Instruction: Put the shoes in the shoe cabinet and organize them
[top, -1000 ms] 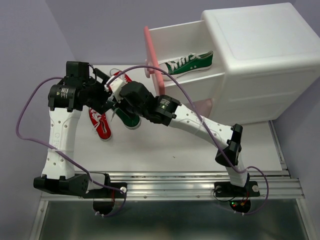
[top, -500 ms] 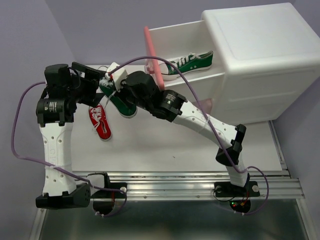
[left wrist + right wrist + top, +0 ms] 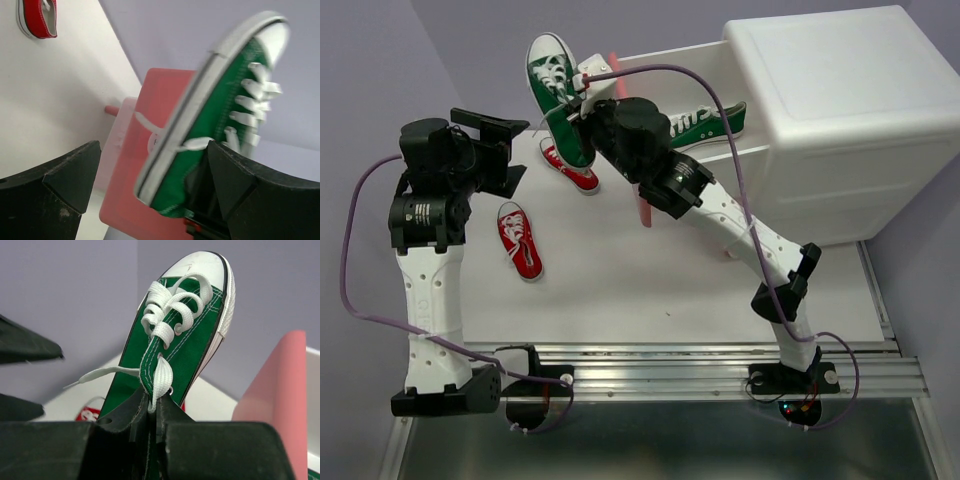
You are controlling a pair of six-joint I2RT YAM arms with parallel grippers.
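My right gripper is shut on the tongue and lace of a green shoe and holds it in the air, toe up, left of the open top drawer of the white shoe cabinet. The right wrist view shows the same shoe pinched in the closed gripper. A second green shoe lies in the drawer. Two red shoes lie on the table, one near the left arm, one under the held shoe. My left gripper is open and empty; the held shoe hangs beyond its tips.
The pink drawer front stands out toward the table behind the right arm, and shows in the left wrist view and right wrist view. A purple wall runs behind. Purple cables loop over both arms.
My right gripper has lifted the green shoe higher and back toward the drawer. My left gripper has risen, moved a little to the left and stands open.
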